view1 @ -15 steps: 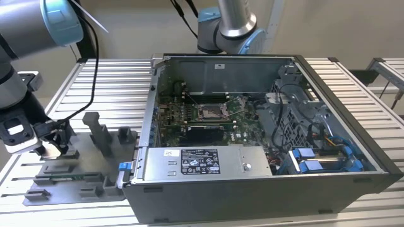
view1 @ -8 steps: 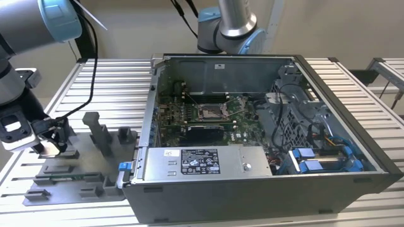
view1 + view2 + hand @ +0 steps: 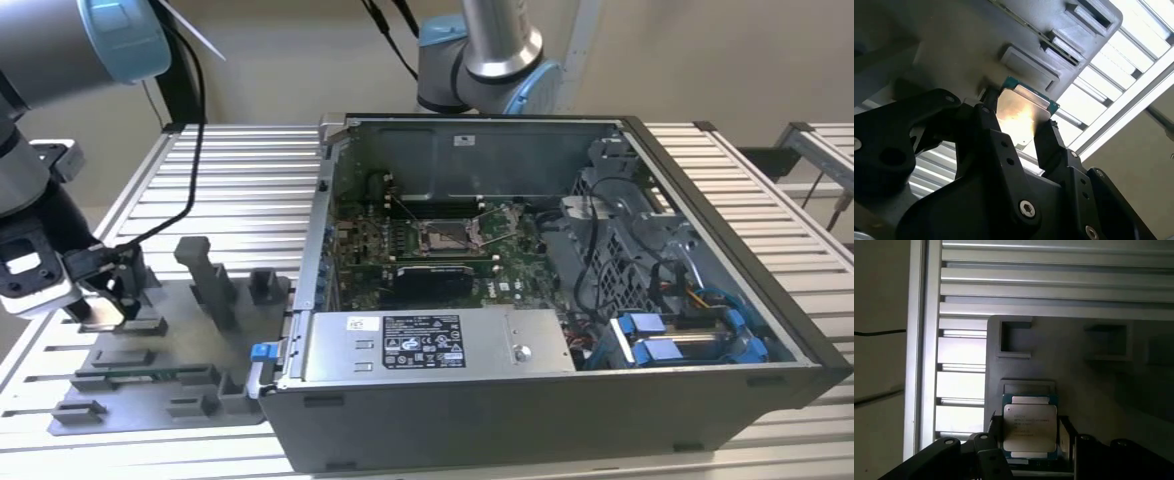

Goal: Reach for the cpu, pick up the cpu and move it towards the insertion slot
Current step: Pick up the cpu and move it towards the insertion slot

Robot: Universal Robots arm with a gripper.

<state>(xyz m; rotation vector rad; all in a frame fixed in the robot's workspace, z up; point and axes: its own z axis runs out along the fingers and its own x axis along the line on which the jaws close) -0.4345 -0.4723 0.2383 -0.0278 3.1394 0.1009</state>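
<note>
At the exterior view's far left, the claw (image 3: 104, 305) hangs over the grey fixture plate (image 3: 167, 345) on the slatted counter (image 3: 254, 190). In both wrist views its fingers (image 3: 1046, 145) flank the cpu (image 3: 1030, 432), narrow and seemingly clamped on two opposite edges, the chip lying flat. The insertion slot (image 3: 443, 237) lies well apart, toward the frame's centre, inside the open computer case (image 3: 561, 400)

In both wrist views the gripper (image 3: 1016, 124) is clasping the cpu (image 3: 1023, 112), its fingers (image 3: 1048, 145) covering two side edges. The exterior view's left edge is cutting off part of the arm (image 3: 27, 160).
</note>
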